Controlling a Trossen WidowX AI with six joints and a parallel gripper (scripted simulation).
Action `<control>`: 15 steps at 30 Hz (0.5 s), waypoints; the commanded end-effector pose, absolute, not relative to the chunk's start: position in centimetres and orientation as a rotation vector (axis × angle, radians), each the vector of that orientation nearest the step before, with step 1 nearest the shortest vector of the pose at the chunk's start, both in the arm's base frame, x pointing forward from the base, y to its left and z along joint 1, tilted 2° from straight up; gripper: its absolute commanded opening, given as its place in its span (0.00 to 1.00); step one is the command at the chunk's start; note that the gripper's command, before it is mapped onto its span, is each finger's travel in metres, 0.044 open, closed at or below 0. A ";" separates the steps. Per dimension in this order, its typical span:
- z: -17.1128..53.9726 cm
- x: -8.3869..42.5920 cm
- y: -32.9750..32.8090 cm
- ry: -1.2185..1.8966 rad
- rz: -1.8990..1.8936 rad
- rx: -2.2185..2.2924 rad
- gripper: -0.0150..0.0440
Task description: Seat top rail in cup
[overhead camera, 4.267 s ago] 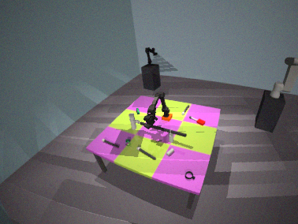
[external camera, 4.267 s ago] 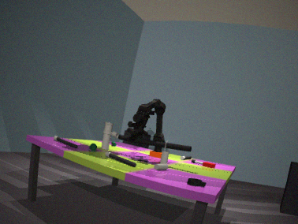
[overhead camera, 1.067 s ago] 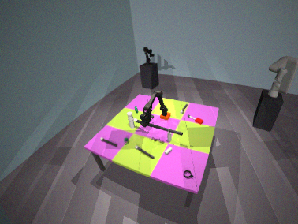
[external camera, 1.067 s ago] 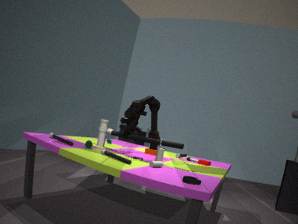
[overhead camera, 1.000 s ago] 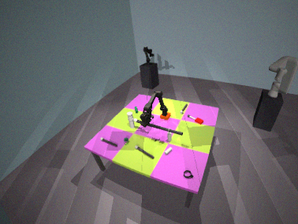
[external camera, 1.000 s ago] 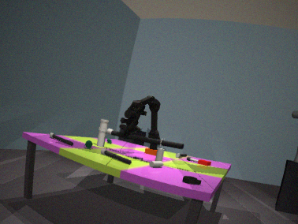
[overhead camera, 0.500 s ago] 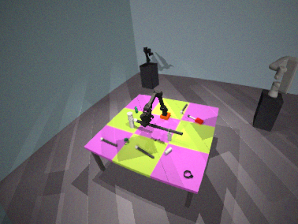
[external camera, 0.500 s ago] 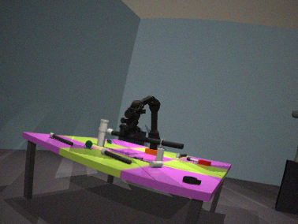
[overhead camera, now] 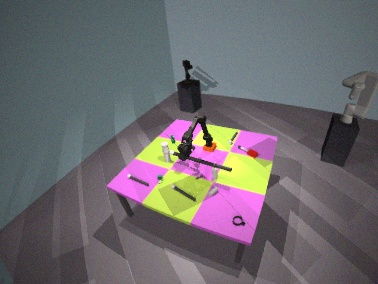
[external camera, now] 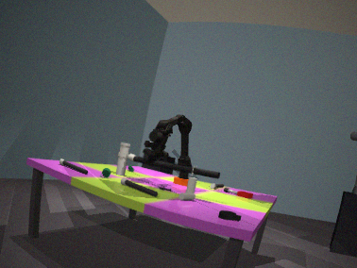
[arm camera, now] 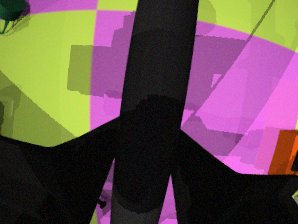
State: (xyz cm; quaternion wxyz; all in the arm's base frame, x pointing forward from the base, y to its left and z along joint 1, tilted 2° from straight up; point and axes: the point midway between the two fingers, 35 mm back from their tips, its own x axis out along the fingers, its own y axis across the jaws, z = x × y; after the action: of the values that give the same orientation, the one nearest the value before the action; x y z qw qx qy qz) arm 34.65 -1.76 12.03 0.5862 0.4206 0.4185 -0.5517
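Note:
The big white post (overhead camera: 166, 153) (external camera: 122, 162) stands upright at the left. A small white piece, seemingly the rail-end cup (external camera: 131, 157), is at its upper side, against the rail's left end; how deep the end sits cannot be told. The dark rail (overhead camera: 210, 164) (external camera: 205, 172) (arm camera: 162, 45) runs nearly level from there, across the top of the short white post (overhead camera: 215, 173) (external camera: 192, 185), where the loop cap is too dark to make out. My gripper (overhead camera: 185, 155) (external camera: 150, 159) (arm camera: 147, 125) is shut on the rail near its post end, with a finger on each side. The brace band is not distinct.
Dark bars with white ends (overhead camera: 185, 193) (external camera: 75, 167) lie on the table, with a white cylinder (overhead camera: 214, 191) and a black ring clamp (overhead camera: 238, 220) (external camera: 229, 215). Small green pieces (overhead camera: 160, 177) (external camera: 107, 173) are near the big post. An orange block (overhead camera: 210, 147) (arm camera: 283, 152) is at the arm's base; a red piece (overhead camera: 252, 153) lies right.

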 end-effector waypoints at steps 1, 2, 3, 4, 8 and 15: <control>12.5 34.7 -2.0 0.963 -1.284 0.975 0.25; 12.5 34.7 -2.0 0.963 -1.284 0.975 0.25; 12.5 34.7 -2.0 0.963 -1.284 0.975 0.25; 12.5 34.8 -2.0 0.963 -1.284 0.975 0.25; 12.6 34.8 -2.0 0.963 -1.284 0.974 0.25; 12.6 34.8 -2.1 0.963 -1.284 0.974 0.25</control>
State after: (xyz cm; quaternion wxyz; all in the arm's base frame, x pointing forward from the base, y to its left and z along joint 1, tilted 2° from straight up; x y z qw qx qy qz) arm 34.62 -1.81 12.12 0.5856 0.4202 0.4185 -0.5526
